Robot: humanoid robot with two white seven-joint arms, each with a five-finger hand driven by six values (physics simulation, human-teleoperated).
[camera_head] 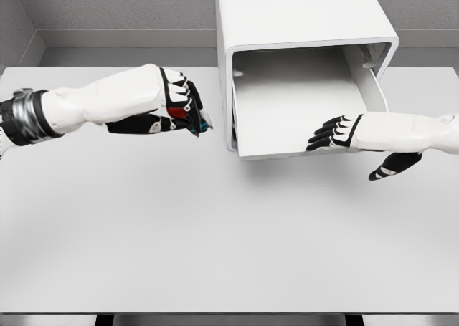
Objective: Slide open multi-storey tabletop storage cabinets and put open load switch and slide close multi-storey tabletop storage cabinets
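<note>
Fingers [179, 89] of my left hand [168, 100] were curled tight around the load switch [195, 117], a small dark thing with a red patch and a bit of blue at its tip. I held it up over the desk [215, 233], just to the left of the cabinet [301, 18]. It was not touching the cabinet. My left arm came in from the left side, white with a shiny grey band near the edge.

Next came the white cabinet, standing at the back of the desk. Its drawer [287, 104] was pulled out toward me, and I could see its pale floor. The switch was not inside it.

On the right, my right hand [344, 134] reached in over the front part of the drawer. Its fingers were stretched out flat and a little apart, pointing left, and they held nothing. My thumb [393, 167] hung down below, in front of the drawer's edge. I could not tell if the fingers touched the drawer floor.
</note>
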